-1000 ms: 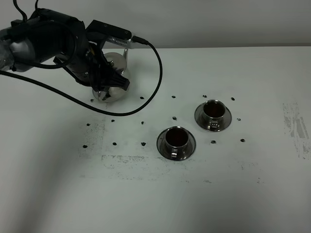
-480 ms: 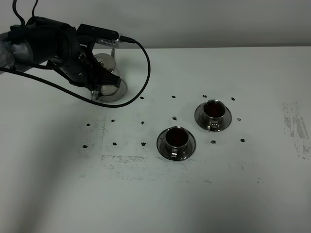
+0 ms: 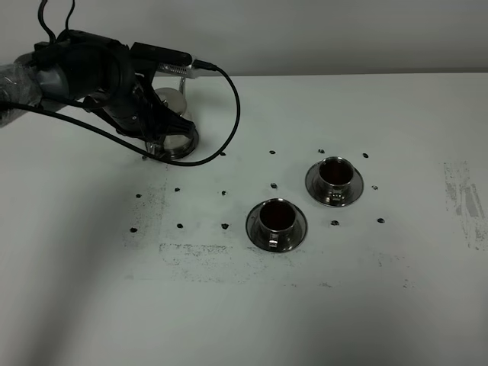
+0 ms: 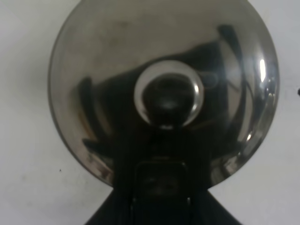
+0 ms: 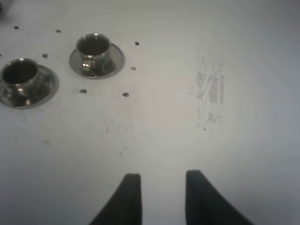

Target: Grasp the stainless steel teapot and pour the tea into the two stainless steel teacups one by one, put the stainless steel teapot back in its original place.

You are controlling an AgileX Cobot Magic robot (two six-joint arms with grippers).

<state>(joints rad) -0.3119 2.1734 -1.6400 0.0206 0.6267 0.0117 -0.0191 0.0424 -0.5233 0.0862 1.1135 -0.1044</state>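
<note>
Standing at the far left of the white table (image 3: 229, 305), the stainless steel teapot (image 3: 171, 137) is upright with its flared base on the surface, and the left arm mostly covers it. The left gripper (image 3: 156, 126) is at the teapot, but I cannot tell if its fingers are closed on the handle; the left wrist view shows only the domed lid with its knob (image 4: 168, 96) from above. Near the middle, the nearer teacup (image 3: 276, 221) sits on its saucer with reddish-brown tea (image 3: 276, 216) inside. The farther teacup (image 3: 334, 179), to its right, also holds tea. The right gripper (image 5: 159, 197) hangs above bare table, fingers apart, holding nothing.
</note>
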